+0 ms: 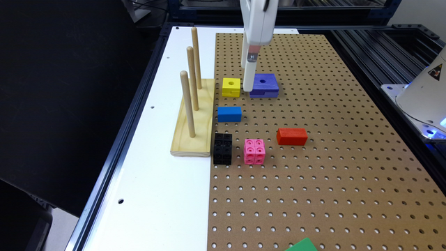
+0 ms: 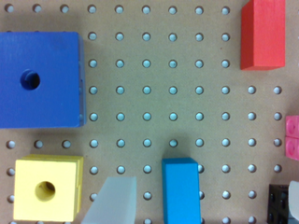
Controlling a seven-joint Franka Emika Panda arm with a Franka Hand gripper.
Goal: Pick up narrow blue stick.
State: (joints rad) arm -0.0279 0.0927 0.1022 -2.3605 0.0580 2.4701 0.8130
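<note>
Here the narrow blue stick point(image 1: 229, 114) lies flat on the pegboard point(image 1: 331, 157), between the yellow block point(image 1: 231, 87) and black cube point(image 1: 222, 148). The gripper point(image 1: 248, 83) hangs beside the purple block point(image 1: 264, 85), fingers point(image 2: 114, 200) spread wide, holding nothing.

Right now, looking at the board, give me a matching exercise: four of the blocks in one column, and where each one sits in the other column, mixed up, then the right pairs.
Things:
1. narrow blue stick
2. yellow cube
3. red block
4. black cube

Places:
A. nearest the exterior view's right among these four
B. beside the front end of the wooden peg base
C. between the yellow cube and the black cube
D. next to the purple-blue square block, by the gripper

Pairs: 1-C, 2-D, 3-A, 4-B
</note>
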